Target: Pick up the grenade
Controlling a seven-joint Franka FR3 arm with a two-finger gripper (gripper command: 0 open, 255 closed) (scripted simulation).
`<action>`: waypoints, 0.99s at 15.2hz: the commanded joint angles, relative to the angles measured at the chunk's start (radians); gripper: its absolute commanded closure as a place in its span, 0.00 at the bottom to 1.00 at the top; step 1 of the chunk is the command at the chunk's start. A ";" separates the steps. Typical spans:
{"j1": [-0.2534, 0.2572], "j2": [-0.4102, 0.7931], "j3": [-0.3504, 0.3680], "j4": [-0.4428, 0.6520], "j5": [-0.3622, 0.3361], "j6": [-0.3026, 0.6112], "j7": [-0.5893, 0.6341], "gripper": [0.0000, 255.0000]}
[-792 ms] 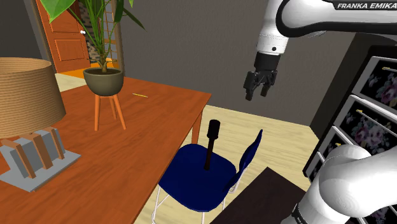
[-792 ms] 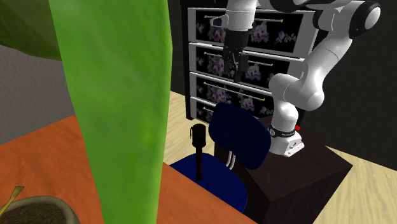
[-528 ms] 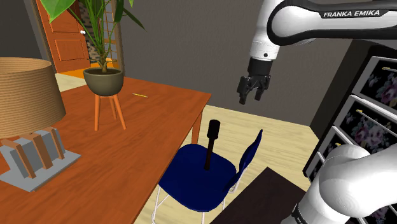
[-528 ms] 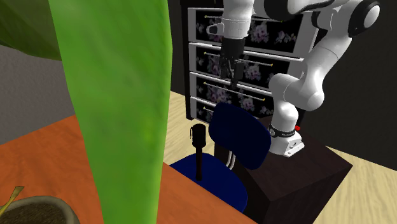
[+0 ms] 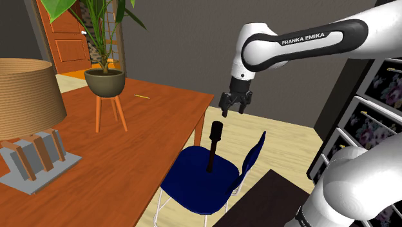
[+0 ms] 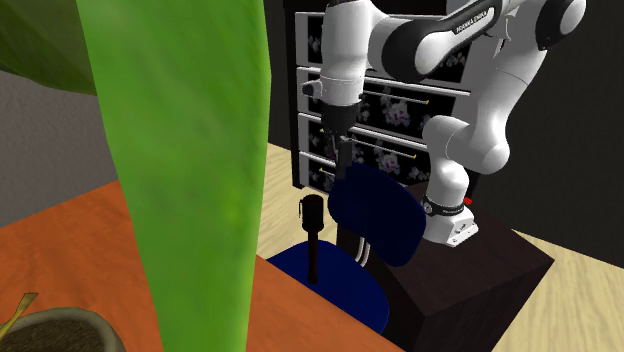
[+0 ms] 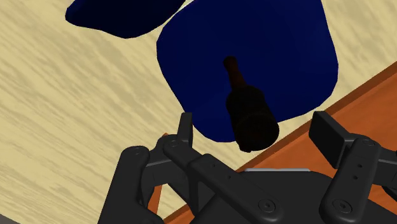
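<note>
The grenade point(image 5: 213, 147) is a stick type: a dark stubby head on a thin brown handle. It stands head-up on the blue chair point(image 5: 193, 180) seat, beside the tabletop point(image 5: 129, 148) edge. My claw point(image 5: 234, 106) hangs above it, fingers spread, pinching nothing. Farther off on the tabletop, a pot point(image 5: 104, 82) on an orange stand point(image 5: 109, 111) holds a leafy plant point(image 5: 96, 26).

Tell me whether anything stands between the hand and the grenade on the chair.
Nothing visible does. The open hand hangs above the dark grenade, which stands upright on the blue chair seat.
</note>
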 commanded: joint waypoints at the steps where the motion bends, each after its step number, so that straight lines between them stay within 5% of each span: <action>1: 0.002 0.060 0.009 -0.005 0.010 0.070 0.026 0.00; 5: 0.004 0.185 0.019 0.012 0.023 0.184 0.064 0.00; 14: 0.004 0.229 0.020 -0.053 0.023 0.294 0.063 0.00; 15: 0.005 0.230 0.020 -0.053 0.023 0.294 0.064 1.00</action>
